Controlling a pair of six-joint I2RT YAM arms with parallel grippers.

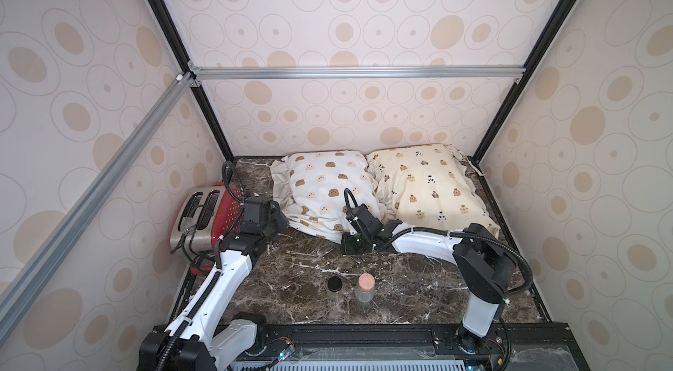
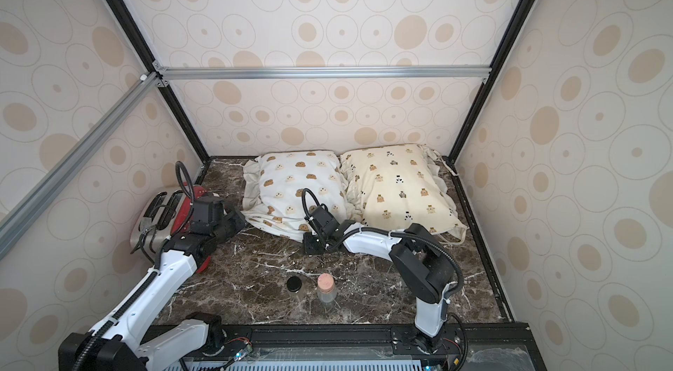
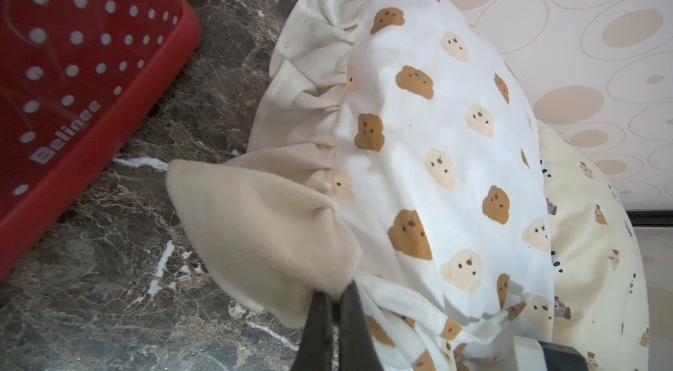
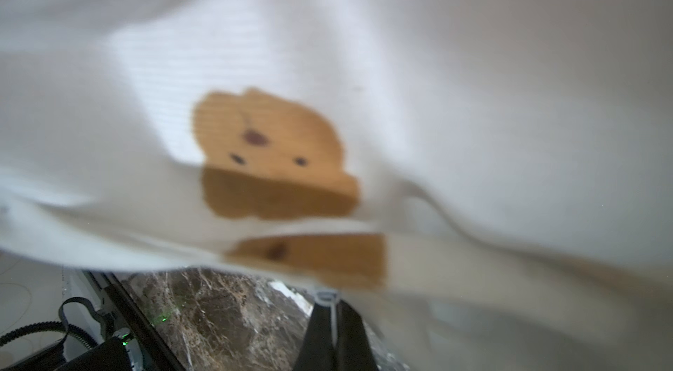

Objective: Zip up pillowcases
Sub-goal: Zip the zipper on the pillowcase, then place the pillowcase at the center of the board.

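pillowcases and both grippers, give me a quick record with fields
white pillowcase: far side of marble table, left of the cream one, touching it
cream pillowcase: far right, no gripper on it
left gripper: shut on the white pillowcase's ruffle corner
right gripper: shut at the white pillowcase's near edge, on a small pale tab; blurred
other things: toaster, black-lidded jar, pink-lidded jar

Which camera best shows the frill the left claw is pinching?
The left wrist view: the left gripper pinches the ruffle close and sharp. In both top views the left arm hides the pinch; the right wrist view shows only blurred fabric.
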